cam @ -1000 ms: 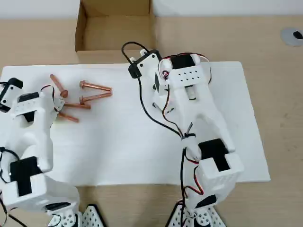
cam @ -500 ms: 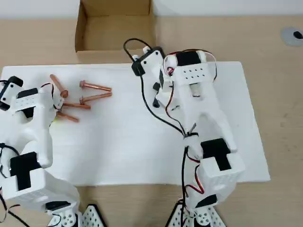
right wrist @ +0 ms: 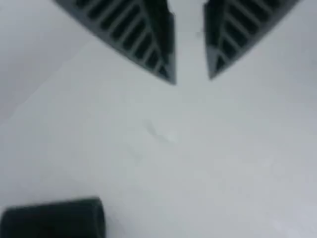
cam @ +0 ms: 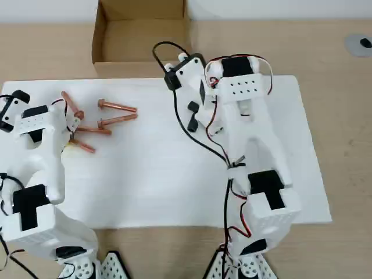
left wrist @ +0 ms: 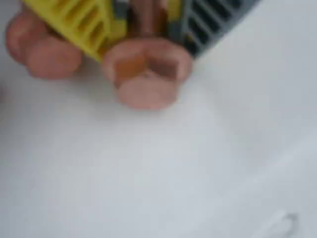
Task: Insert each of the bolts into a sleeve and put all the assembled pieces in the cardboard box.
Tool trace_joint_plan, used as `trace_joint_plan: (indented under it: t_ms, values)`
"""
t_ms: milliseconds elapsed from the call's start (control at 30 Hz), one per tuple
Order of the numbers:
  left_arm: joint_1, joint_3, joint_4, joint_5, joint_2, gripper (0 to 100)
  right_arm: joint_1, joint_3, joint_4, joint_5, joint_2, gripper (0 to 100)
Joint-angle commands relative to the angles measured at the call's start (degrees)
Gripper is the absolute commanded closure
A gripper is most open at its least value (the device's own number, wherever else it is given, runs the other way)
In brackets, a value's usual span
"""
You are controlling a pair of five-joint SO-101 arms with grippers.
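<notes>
High view: copper-coloured metal bolts (cam: 116, 107) lie loose on the white sheet (cam: 145, 174) over the wooden worktop (cam: 337, 116), open brown cardboard box (cam: 100, 35) just behind the sheet | left jaws pinch one copper bolt (left wrist: 146, 69) by its shaft | right jaws slightly spread with nothing between, short black cylindrical sleeve (right wrist: 52, 218) lies near

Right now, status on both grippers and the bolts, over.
Left gripper shut on copper-coloured metal bolt. Right gripper open, empty, near black cylindrical sleeve. Another bolt lies close beside.
</notes>
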Motion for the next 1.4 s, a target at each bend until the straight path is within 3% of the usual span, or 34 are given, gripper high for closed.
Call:
trace_joint_plan:
  t_ms: [0,133,300,600,800,1033,1267,1367]
  values:
    - [-0.7,0.3,0.9,0.2,0.7,99,2.2,-3.1,0.8,0.8,-0.6,92.2]
    - [-0.2,-0.5,2.6,-0.2,0.0,99,2.9,-3.0,0.8,0.8,-0.6,92.2]
    - [2.9,-3.5,7.9,-7.3,-5.3,99,2.7,-3.2,1.4,0.7,-0.7,92.2]
    - [9.1,5.9,7.5,-17.6,-33.8,99,2.9,-2.9,1.8,0.6,-0.8,92.4]
    - [9.1,24.2,2.4,-23.2,-57.5,99,6.3,2.9,1.8,-0.2,-0.9,92.4]
    - [9.7,49.8,-11.6,-35.3,-87.5,99,16.0,13.2,-8.3,-17.7,-12.7,92.4]
    - [12.4,63.0,-15.0,-36.2,-109.6,99,13.2,41.5,-19.2,-19.8,-26.9,92.2]
    - [15.7,65.4,-15.1,-36.3,-111.5,99,14.7,43.6,-23.1,-19.4,-31.6,92.1]
